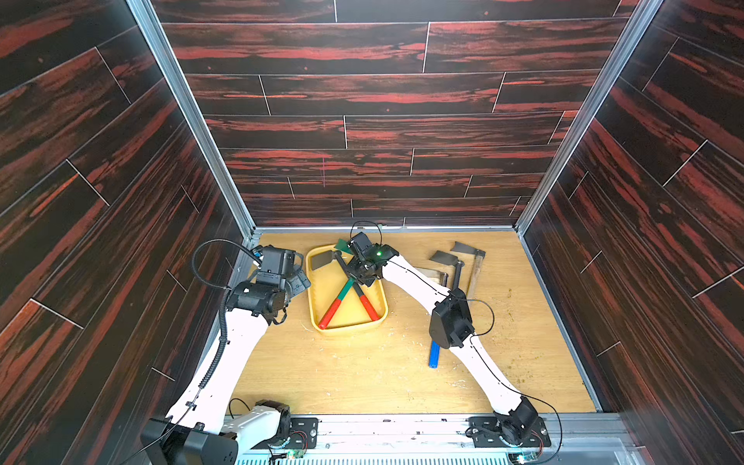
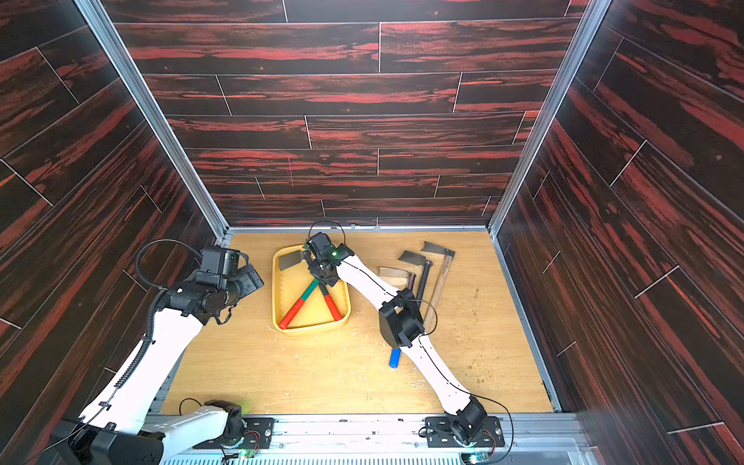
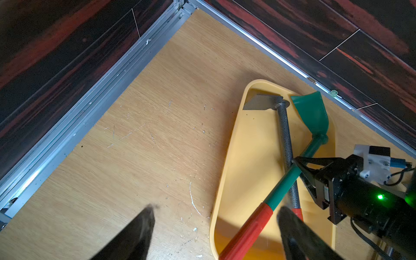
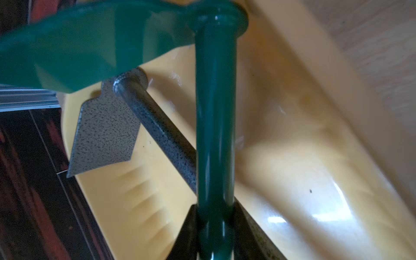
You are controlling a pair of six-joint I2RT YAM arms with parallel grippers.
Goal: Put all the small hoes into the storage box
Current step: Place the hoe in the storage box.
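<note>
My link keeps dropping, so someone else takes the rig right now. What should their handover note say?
Right end effector: shut on the green hoe, mid-shaft, above the tray.
Left end effector: open, holding nothing, beside the tray.
Things: the grey hoe lies inside the tray. The green hoe crosses over it, with its red grip in the tray and its blade past the far rim.
Done: grey hoe stored, green hoe partly in.
Left: settle the green hoe fully inside and release it. Other hoes lie on the table on the right arm's side.

Small hoe [image 1: 345, 290] crosses over second hoe [image 1: 321, 259] in storage box [image 1: 348, 327]
</note>
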